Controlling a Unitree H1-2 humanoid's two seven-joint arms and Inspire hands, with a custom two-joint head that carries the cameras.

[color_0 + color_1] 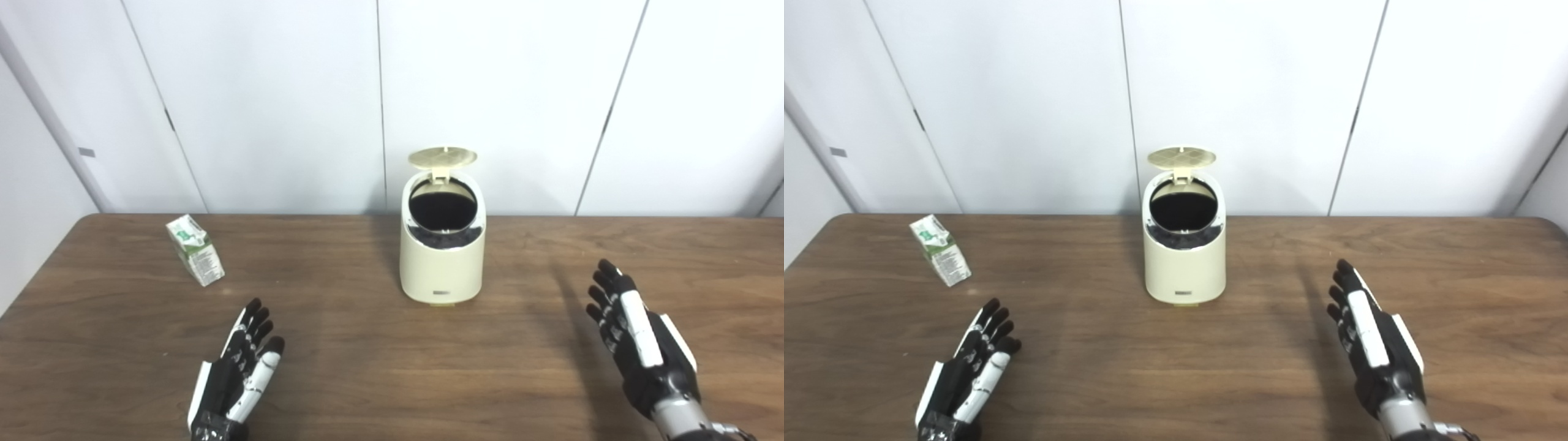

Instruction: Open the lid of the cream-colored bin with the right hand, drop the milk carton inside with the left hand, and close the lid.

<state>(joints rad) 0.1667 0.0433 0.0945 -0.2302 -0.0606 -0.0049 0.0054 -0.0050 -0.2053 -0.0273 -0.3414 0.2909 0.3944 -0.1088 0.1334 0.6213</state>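
The cream-colored bin (442, 263) stands upright at the table's middle, toward the back. Its round lid (442, 157) is flipped up at the rear, showing the dark opening. A green and white milk carton (195, 249) lies on the table at the back left, well apart from the bin. My left hand (242, 364) rests low near the front left, fingers spread, holding nothing, a short way in front of the carton. To the right of the bin my right hand (634, 334) is held edge-on with fingers straight and apart, empty.
The brown wooden table (367, 367) runs across the whole view, with its left edge near the carton. White wall panels (275, 104) stand right behind the bin.
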